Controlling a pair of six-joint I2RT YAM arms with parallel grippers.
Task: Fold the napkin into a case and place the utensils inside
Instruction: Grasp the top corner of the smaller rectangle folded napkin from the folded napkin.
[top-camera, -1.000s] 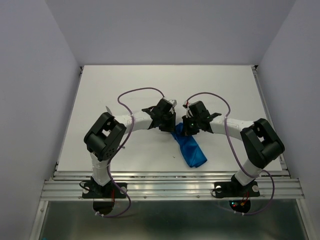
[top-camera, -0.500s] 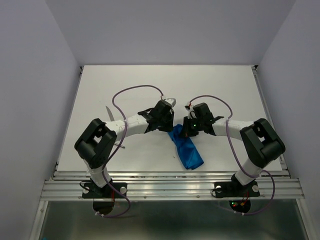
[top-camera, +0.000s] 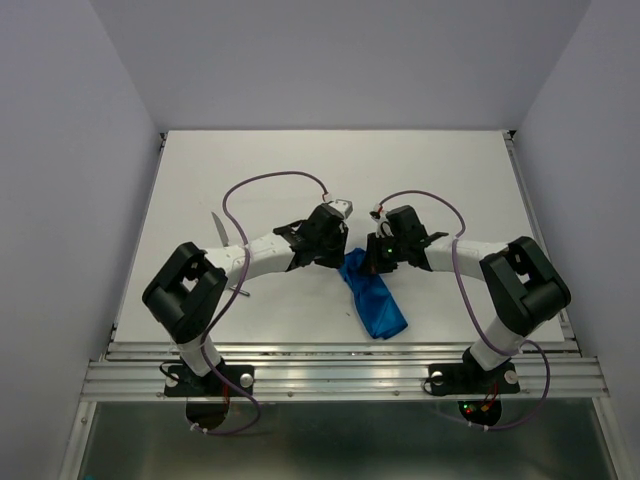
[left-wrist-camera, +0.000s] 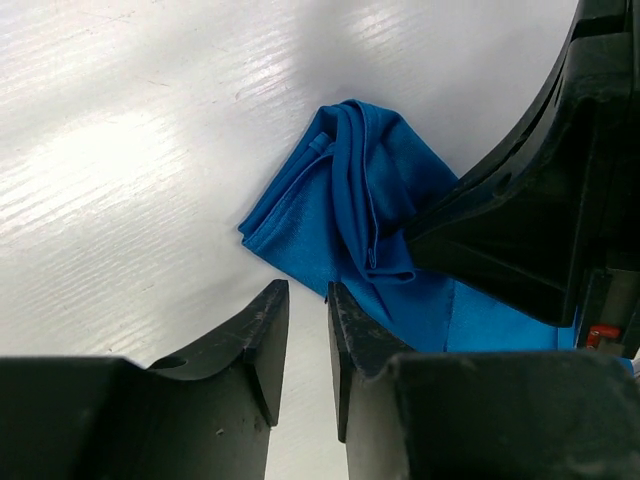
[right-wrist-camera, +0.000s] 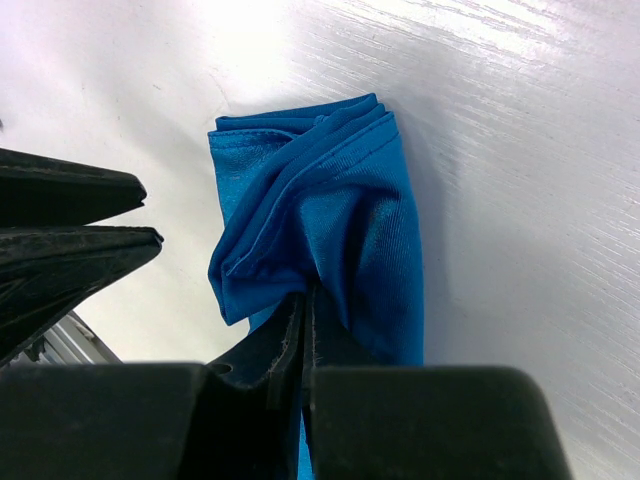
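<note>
- Right claw (right-wrist-camera: 303, 335): jaws pressed together, clamped on the far end of the bright blue, creased cloth napkin (right-wrist-camera: 345, 215). A ridge of folds bunches just ahead of its tips.
- Left claw (left-wrist-camera: 308, 335): fingers a narrow gap apart with nothing between them, facing the right claw across that same end.
- From the left claw, the napkin lies straight ahead and a little to the right. Its loose corner is the nearest part, just beside the tips but not touching.
- Long axis: the cloth runs from the two claws back toward the arm bases, slanting to the right, on the white worktop (top-camera: 300, 170).
- Judgement: the left arm is nearer that free corner, so taking it falls to the left arm.
- A thin pale sliver (top-camera: 218, 222), perhaps cutlery, lies well apart, beyond the left arm.
</note>
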